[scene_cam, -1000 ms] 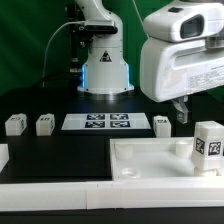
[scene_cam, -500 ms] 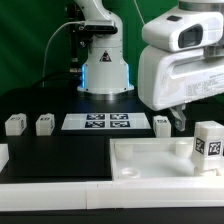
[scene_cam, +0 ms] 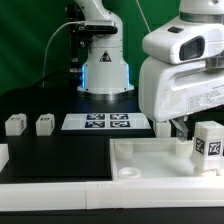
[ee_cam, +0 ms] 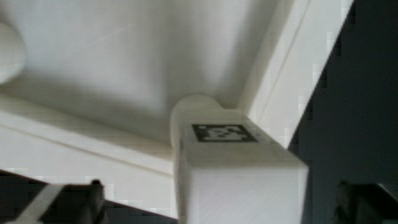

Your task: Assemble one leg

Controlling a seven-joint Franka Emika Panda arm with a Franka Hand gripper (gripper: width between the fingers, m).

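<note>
In the wrist view a white leg (ee_cam: 228,170) with a square tag on its upper face stands between my gripper's (ee_cam: 224,205) two dark fingers (ee_cam: 75,200), which are spread apart on either side of it. In the exterior view my gripper (scene_cam: 176,128) hangs low behind the big white tray (scene_cam: 150,165), and that leg is in plain view. That leg (scene_cam: 208,146) stands upright at the tray's near corner on the exterior view's right. Two more legs (scene_cam: 14,124) (scene_cam: 44,123) stand on the black table at the exterior view's left.
The marker board (scene_cam: 97,122) lies flat between the loose legs and my gripper. The robot base (scene_cam: 105,70) stands behind it. The tray's raised wall (ee_cam: 294,60) runs close beside the leg in the wrist view.
My gripper has moved down. It now covers the leg beside the marker board that showed earlier.
</note>
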